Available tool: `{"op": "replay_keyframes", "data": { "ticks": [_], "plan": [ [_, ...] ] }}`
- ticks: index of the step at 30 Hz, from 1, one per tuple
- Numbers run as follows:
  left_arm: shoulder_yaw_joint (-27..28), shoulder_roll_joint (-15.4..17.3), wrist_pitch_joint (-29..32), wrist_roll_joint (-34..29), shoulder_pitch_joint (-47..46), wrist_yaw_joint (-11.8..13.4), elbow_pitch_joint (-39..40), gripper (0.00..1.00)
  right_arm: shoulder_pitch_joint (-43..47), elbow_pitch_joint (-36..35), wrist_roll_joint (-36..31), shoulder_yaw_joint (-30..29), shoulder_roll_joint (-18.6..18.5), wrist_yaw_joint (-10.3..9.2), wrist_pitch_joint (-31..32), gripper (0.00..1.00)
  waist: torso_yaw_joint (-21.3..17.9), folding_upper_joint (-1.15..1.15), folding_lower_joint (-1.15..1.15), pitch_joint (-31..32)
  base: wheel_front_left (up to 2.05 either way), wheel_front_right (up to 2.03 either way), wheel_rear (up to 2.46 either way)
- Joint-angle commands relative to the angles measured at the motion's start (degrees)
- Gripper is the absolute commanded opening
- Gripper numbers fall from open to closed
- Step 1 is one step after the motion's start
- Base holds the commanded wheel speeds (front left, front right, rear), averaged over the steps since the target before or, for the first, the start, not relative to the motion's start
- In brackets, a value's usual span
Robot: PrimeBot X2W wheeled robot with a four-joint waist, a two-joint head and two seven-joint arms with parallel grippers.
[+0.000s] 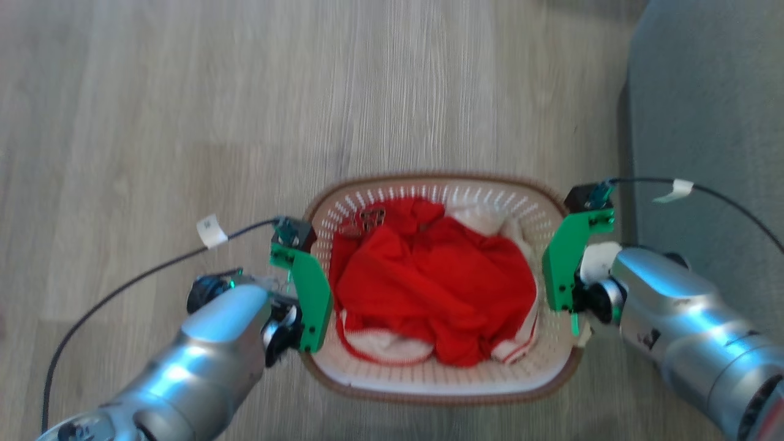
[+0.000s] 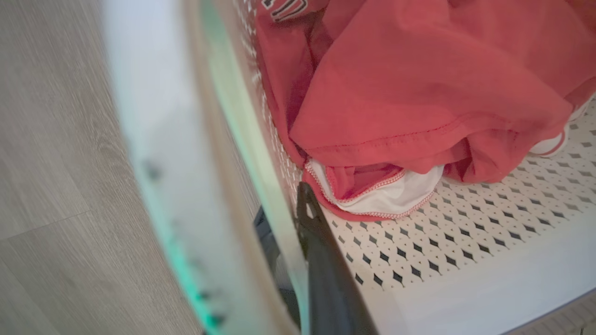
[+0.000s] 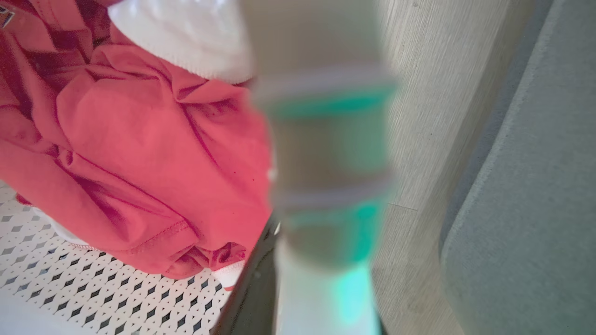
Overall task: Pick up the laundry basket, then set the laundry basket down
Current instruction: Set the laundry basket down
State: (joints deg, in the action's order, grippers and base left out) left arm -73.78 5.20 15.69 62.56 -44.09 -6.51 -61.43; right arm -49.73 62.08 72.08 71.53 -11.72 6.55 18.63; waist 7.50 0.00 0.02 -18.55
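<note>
Biggest thing here is the pale grey wood-look plank floor (image 1: 184,92), which spreads out on every side of the laundry basket. Off the basket's right side there's a big grey fabric-covered block (image 1: 704,122). Looks like furniture, but I can't tell what kind.

The laundry basket (image 1: 429,179) is a white perforated plastic tub, rounded-rectangle, with a brown woven-look rim. It sits right between the two arms. Can't tell if it's on the floor or just off it.

The silver left arm (image 1: 208,343) comes in at the basket's left side and the silver right arm (image 1: 674,306) at its right side.

A crumpled red fabric garment (image 1: 429,275) fills most of the basket. White cloth (image 1: 484,220) pokes out from under it near the far right corner.

Each arm has a green plastic bracket, one (image 1: 309,294) against the basket's left rim and one (image 1: 563,263) against its right rim.

The left jaws are nearly closed, clamped on the basket's left wall. In the left wrist view one dark finger (image 2: 326,270) is inside the wall, the other (image 2: 270,242) is outside, and the wall is pinched between them. The right jaws are narrow too, gripping the right wall. One dark finger (image 3: 253,284) is inside, and the blurry rim mostly hides the other.

Thin black cables (image 1: 122,288) (image 1: 729,199) loop away from both sides of the basket, each with a small white tag (image 1: 210,230) (image 1: 674,190).
</note>
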Motion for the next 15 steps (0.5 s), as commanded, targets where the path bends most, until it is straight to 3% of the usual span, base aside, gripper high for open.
{"op": "replay_keyframes", "data": {
  "ticks": [1,15],
  "plan": [
    [0.44,-1.62,-1.85,-1.27,-4.16,-0.98,1.41,0.00,-1.15,-2.40,-1.40,0.71,0.61,0.94,-1.65,0.00,-0.32,0.00,-0.02,-7.00,0.00,0.00,0.00],
    [0.50,-2.31,-13.67,-3.29,-11.74,0.01,-0.55,0.00,-7.48,-0.42,-1.75,0.69,0.18,0.94,-11.44,0.00,-1.33,0.00,-0.02,-22.85,0.00,0.00,0.00]
  ]
}}
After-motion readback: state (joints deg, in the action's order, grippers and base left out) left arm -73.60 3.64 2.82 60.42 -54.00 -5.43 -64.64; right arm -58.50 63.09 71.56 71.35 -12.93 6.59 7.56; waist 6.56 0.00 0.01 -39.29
